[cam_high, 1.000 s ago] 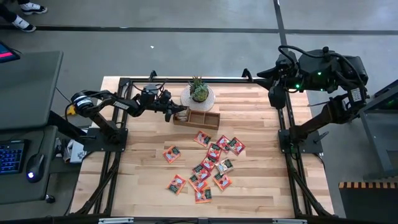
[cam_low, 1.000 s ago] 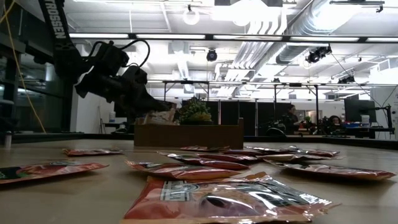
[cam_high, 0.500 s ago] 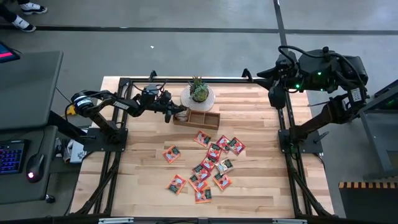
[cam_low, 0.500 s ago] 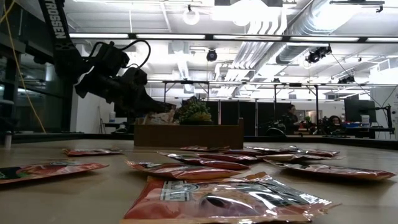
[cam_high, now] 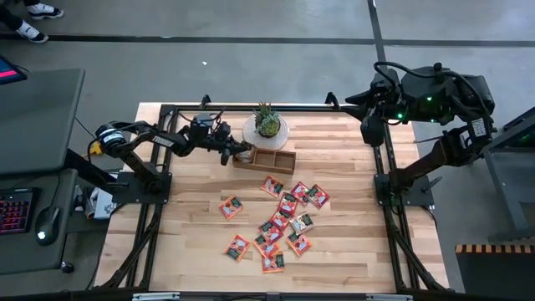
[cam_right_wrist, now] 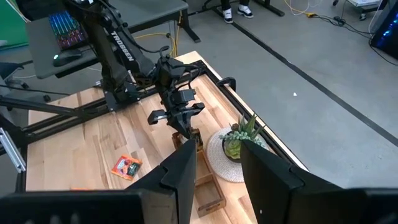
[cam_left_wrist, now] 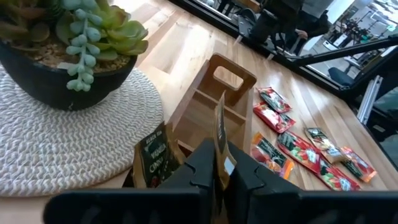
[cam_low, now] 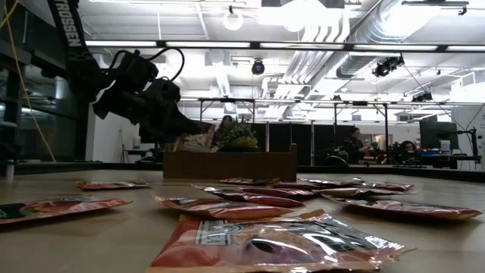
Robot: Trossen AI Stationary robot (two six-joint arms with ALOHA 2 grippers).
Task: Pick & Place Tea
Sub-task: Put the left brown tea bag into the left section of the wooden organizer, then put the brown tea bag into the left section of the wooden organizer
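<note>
Several red-orange tea sachets [cam_high: 282, 219] lie flat in a loose heap on the wooden table, and one is pale. My left gripper [cam_high: 240, 153] hovers at the left end of the brown wooden tray [cam_high: 266, 159], shut on one sachet [cam_low: 198, 138]. In the left wrist view this sachet [cam_left_wrist: 219, 127] shows edge-on above the tray's compartments [cam_left_wrist: 208, 102]. Another dark sachet [cam_left_wrist: 152, 157] stands upright in the nearest compartment. My right gripper [cam_right_wrist: 217, 169] is open, parked high over the far right corner [cam_high: 378, 104]. My left gripper pinches the sachet between its two fingers [cam_left_wrist: 200, 163], holding it by its upper edge. The fingers come from the table's left, slanting slightly down. The sachet stands on edge, tilted, lifted clear above the tray's left end.
A succulent in a dark pot [cam_high: 267, 123] sits on a round woven mat [cam_left_wrist: 74, 149] just behind the tray, close to my left gripper. Black frame rails [cam_high: 159, 201] run along both table sides. Bare wood lies between the tray and the sachet heap.
In the low view, the sachet in my left gripper has risen a little and tipped more upright above the tray's left end. The arm itself has barely shifted.
</note>
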